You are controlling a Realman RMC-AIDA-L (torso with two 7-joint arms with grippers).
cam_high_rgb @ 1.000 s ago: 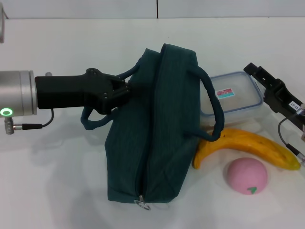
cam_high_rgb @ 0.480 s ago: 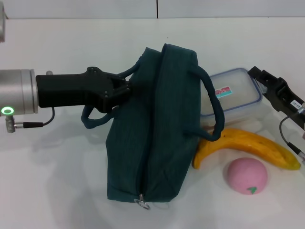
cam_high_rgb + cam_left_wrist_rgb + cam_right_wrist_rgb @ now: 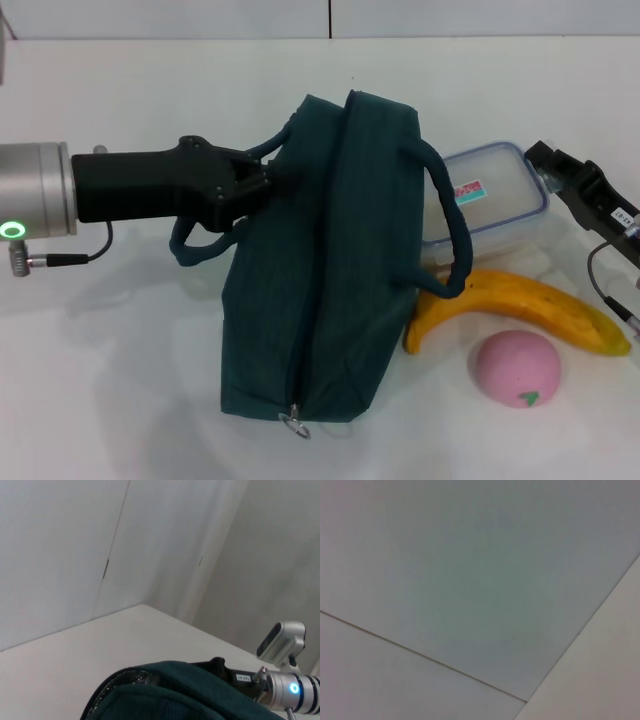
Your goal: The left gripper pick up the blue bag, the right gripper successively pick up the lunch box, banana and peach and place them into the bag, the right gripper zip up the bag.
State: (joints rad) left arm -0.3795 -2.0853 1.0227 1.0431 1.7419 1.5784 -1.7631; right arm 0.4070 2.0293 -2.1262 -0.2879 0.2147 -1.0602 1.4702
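The head view showed the whole table [image 3: 150, 400]; the left wrist view caught only the bag's dark top edge and the right arm beyond it, and the right wrist view only blank wall. From the left, the left end effector [image 3: 262, 180] was clamped on the blue bag [image 3: 320, 270] at its near handle. The lunch box [image 3: 490, 200], its small label unreadable, lay touching the bag's far side, with the banana [image 3: 520, 305] and peach [image 3: 516, 368] in front. The right end effector [image 3: 560, 170] hovered just beside the lunch box; I cannot tell its state.
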